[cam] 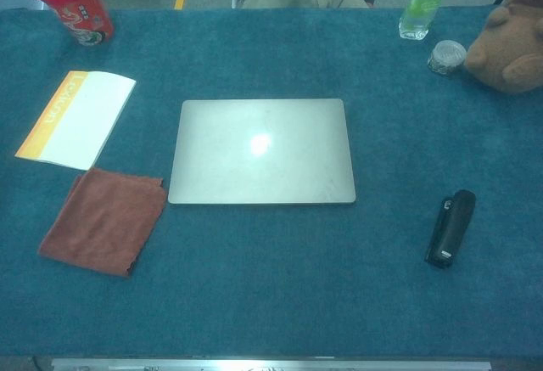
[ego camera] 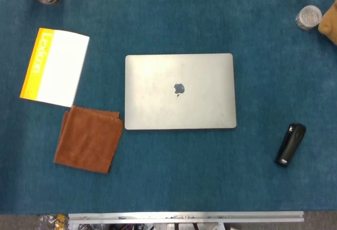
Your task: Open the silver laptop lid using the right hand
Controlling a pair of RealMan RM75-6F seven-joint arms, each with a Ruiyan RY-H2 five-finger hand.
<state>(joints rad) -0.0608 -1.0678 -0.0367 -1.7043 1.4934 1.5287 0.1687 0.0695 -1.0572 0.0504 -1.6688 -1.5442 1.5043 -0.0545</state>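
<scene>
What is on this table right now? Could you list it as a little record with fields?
Centre: flat silver laptop, lid closed, logo up
Left of laptop: folded brown cloth, its corner next to the laptop's near left corner
Far left: white booklet with orange spine
Right: black stapler, lying apart from the laptop
Far edge: red cylindrical tub, clear plastic bottle of green drink, brown plush toy
Surface: blue carpeted table
Robot hands: none in either view
</scene>
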